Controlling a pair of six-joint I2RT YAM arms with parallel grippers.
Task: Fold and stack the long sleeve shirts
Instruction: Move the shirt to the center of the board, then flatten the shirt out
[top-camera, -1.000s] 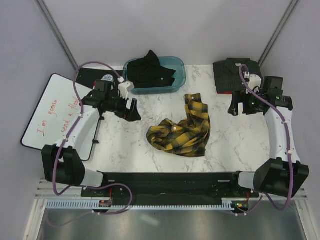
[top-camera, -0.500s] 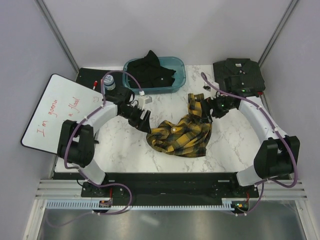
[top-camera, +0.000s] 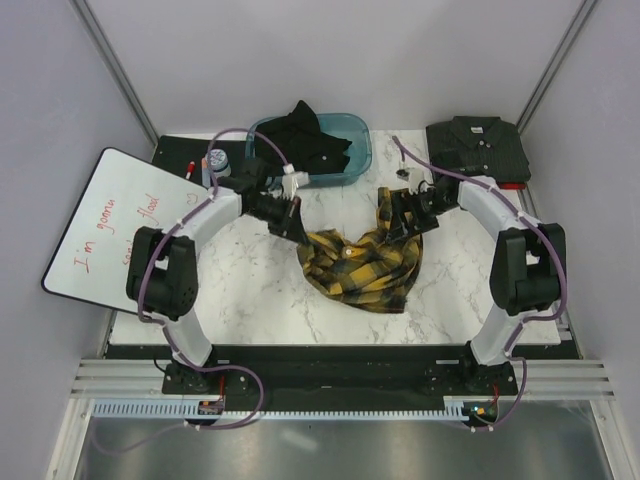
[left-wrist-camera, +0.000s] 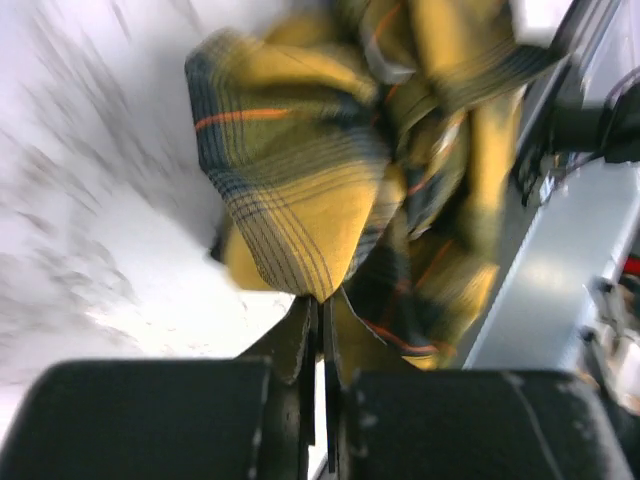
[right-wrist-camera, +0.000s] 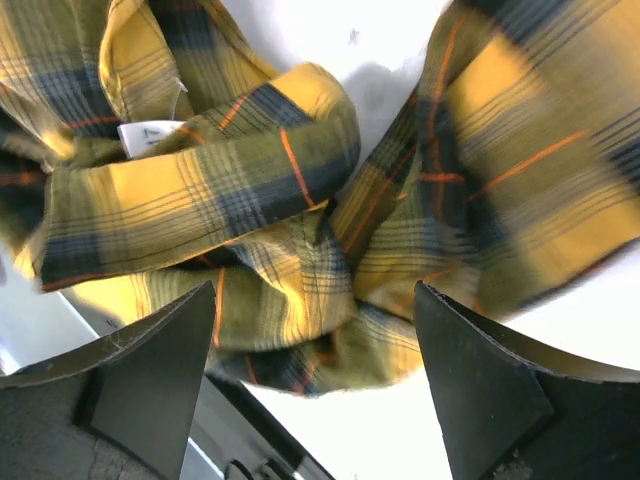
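You have one done: the charcoal shirt (top-camera: 478, 148) lies folded to the right of the bin (top-camera: 362, 150). The black shirt (top-camera: 305, 143) sits heaped inside the bin. In front of the bin, your left gripper (top-camera: 296, 228) pinches the crumpled plaid shirt (top-camera: 365, 265) by its edge, and your right gripper (top-camera: 400, 222) hangs spread wide above it.

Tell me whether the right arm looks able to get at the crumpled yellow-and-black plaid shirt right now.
Probably yes: the right tool hangs open directly over the yellow-and-black plaid fabric shirt, with nothing between them.
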